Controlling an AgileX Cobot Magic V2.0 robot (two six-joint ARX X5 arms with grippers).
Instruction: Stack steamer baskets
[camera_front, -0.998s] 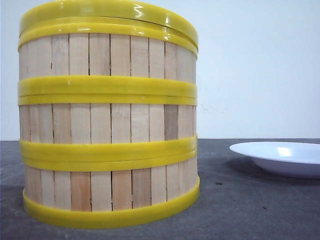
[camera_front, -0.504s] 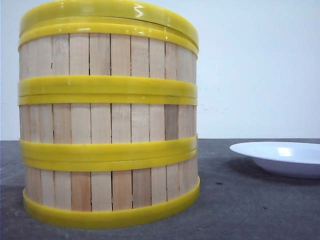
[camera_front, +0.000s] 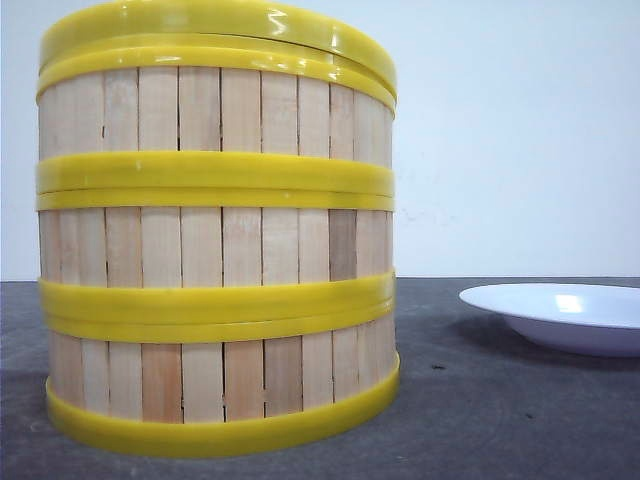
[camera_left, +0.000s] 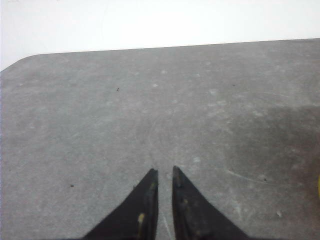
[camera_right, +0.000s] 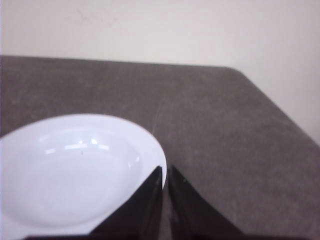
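Three steamer baskets (camera_front: 215, 250) stand stacked in one column close to the front camera, at the left, with pale wooden slats and yellow rims; a yellow-rimmed lid (camera_front: 215, 25) sits on top. Neither gripper appears in the front view. My left gripper (camera_left: 165, 172) hangs over bare grey table, its fingers nearly together with nothing between them. My right gripper (camera_right: 165, 170) is also shut and empty, its tips above the edge of the white plate (camera_right: 75, 170). No basket shows in the right wrist view.
The white shallow plate (camera_front: 565, 315) lies on the dark grey table (camera_front: 480, 400) to the right of the stack. A white wall stands behind. The table's rounded far corner (camera_left: 20, 62) shows in the left wrist view, another corner (camera_right: 240, 72) in the right.
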